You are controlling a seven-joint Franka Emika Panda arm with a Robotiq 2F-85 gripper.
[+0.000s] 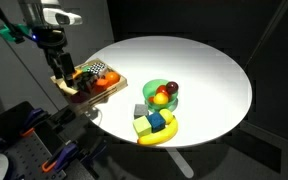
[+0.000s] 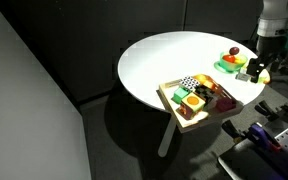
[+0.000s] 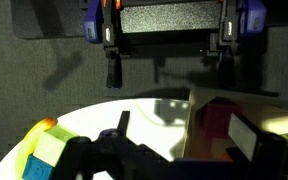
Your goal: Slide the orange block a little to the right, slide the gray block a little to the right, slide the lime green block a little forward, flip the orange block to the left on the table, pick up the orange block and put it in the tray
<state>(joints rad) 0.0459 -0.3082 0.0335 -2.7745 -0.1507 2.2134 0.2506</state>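
The tan tray (image 1: 72,90) stands at the table's edge and holds several small coloured items; it also shows in an exterior view (image 2: 167,97) and in the wrist view (image 3: 192,125). A small orange item in the tray (image 2: 192,101) looks like the orange block. The gray block (image 1: 139,111) and the lime green block (image 1: 143,127) sit by a banana. The lime green block also shows low left in the wrist view (image 3: 46,152). My gripper (image 1: 59,68) hangs open and empty above the tray's end, and its fingers are spread in the wrist view (image 3: 169,70).
A green bowl (image 1: 152,88) with fruit stands near the table's middle. A blue block (image 1: 157,121) and a yellow banana (image 1: 166,136) lie beside the gray and lime blocks. Dark robot hardware (image 1: 29,140) stands next to the table.
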